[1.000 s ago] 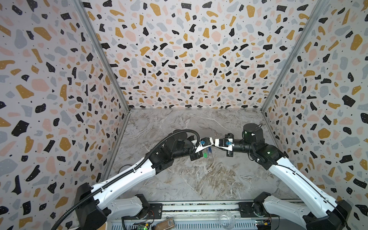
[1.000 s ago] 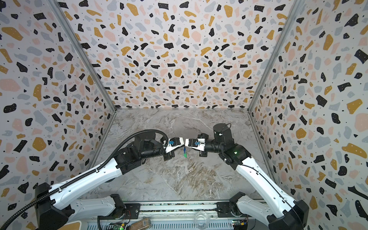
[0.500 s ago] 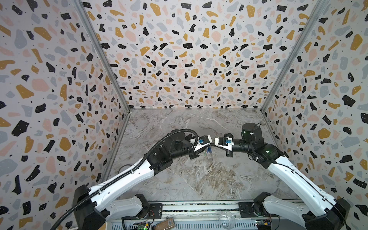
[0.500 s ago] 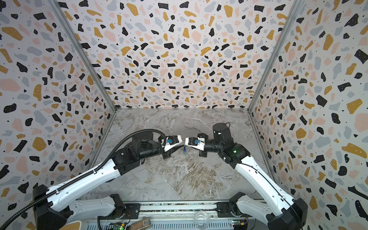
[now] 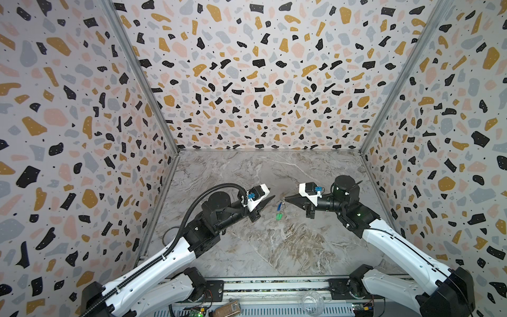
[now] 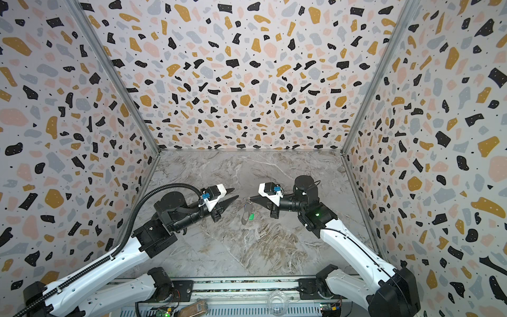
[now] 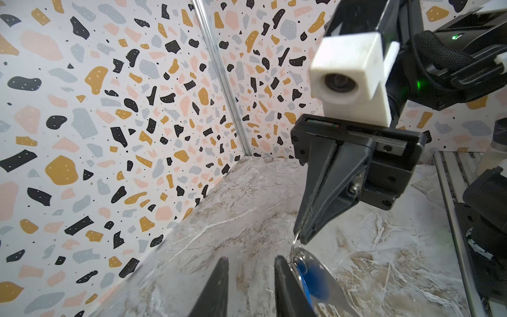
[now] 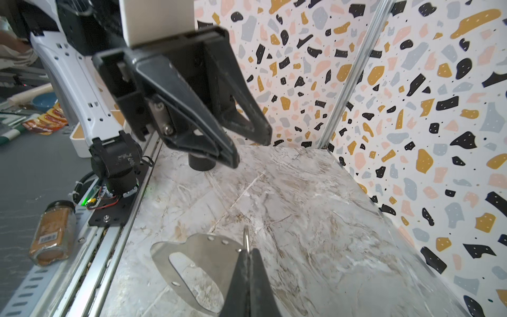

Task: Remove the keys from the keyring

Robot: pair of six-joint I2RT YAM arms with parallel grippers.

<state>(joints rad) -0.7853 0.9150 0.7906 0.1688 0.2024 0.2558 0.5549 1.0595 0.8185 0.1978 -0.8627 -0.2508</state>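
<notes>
My right gripper is shut on a small metal ring link of the keyring, held above the marble floor. The keyring's flat grey loop hangs from that link. A blue-tagged key hangs with it. The green tag shows lower down; I cannot tell whether it still hangs or lies on the floor. My left gripper stands open and empty just to the left, one finger beside the blue tag.
Patterned walls close in the left, back and right sides. A metal rail runs along the front edge, with a spice jar and a clear plastic cup lying by it.
My left gripper has opened and drawn back to the left, away from the right gripper's tip. The keyring stays hanging from the right gripper, which has closed.
</notes>
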